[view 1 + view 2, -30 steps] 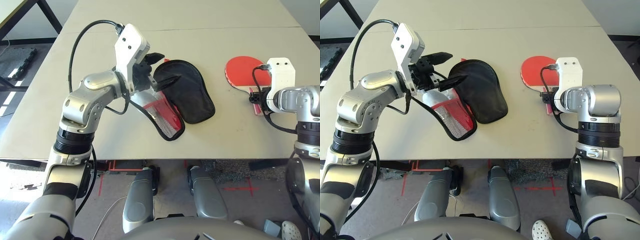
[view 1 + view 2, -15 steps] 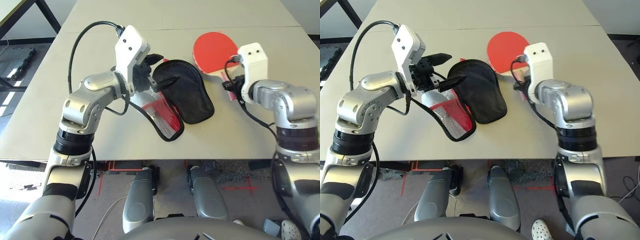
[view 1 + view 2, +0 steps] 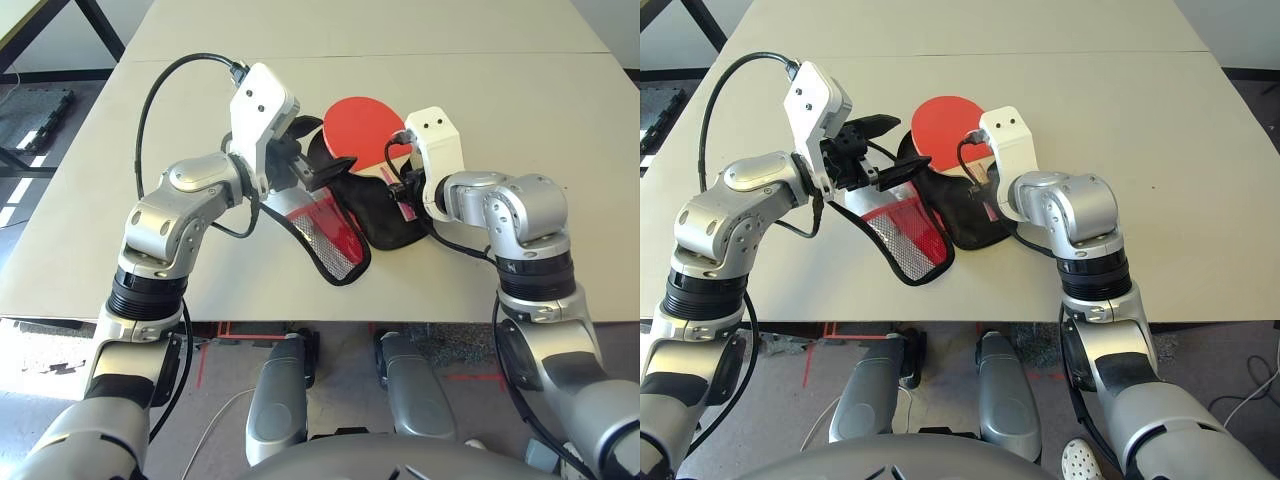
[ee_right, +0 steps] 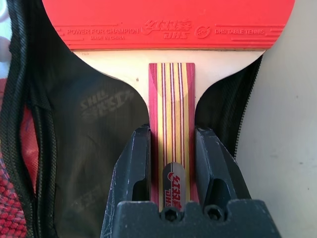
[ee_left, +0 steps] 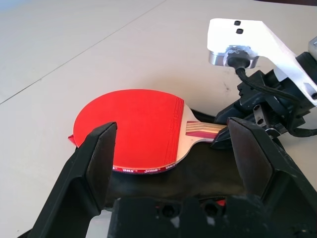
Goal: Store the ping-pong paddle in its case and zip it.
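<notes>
Above open black fabric case (image 3: 385, 222) on pale worktop (image 3: 480, 290): red round-bladed ping-pong paddle (image 3: 365, 133), striped wooden handle clamped in right jaws, presumably for lowering inside; left jaws spread wide beside case, apparently ready to steady it.

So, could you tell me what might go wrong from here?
The paddle hangs partly past the open case, so it may catch the rim when lowered.
The right end effector grips only the handle, so the blade could tilt.
The open left end effector, over the case, might get in the paddle's way.
</notes>
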Controlling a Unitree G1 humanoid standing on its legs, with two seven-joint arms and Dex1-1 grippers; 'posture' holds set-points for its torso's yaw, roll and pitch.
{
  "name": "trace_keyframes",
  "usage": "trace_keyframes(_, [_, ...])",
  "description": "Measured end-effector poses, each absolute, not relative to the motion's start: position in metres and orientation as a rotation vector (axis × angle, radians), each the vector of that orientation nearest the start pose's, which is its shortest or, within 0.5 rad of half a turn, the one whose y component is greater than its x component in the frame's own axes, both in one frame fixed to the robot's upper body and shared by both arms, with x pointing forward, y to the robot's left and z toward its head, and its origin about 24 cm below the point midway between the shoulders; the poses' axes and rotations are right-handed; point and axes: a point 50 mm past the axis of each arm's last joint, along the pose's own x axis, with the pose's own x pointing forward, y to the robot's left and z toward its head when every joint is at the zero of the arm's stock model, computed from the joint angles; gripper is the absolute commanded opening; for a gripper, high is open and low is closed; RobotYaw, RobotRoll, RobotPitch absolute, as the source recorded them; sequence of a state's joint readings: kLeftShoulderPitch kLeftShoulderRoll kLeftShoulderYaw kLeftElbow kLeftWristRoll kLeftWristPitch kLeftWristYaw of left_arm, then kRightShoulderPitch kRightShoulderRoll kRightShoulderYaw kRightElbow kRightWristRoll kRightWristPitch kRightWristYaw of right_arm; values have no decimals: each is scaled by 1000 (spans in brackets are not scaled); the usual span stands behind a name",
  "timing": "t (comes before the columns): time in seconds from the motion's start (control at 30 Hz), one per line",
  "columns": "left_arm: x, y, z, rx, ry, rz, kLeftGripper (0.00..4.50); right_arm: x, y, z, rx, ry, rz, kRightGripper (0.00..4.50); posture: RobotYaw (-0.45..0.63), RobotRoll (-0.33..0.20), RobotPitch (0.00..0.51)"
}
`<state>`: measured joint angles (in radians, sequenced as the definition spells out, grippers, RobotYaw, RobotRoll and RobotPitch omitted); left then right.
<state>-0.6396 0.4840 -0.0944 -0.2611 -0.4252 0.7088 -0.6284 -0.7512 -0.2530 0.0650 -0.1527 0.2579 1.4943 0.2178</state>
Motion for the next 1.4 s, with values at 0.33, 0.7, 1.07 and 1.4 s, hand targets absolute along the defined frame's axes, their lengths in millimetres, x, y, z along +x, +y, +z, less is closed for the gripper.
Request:
trace_keyframes(0.33, [300, 122, 208, 228, -33, -911, 4500, 307, -112, 161, -140, 701, 491, 1041, 58, 0, 225])
trace_keyframes(0.7, [300, 122, 208, 228, -33, -911, 4500, 304, -108, 161, -134, 704, 520, 1041, 61, 0, 223])
trace_keyframes(1.07, [301, 122, 208, 230, -32, -910, 4500, 305, -105, 159, -131, 705, 498, 2424, 65, 0, 222])
trace_keyframes(1.4, [302, 139, 223, 236, -55, -852, 4500, 296, -129, 156, -83, 671, 577, 4472, 80, 0, 223])
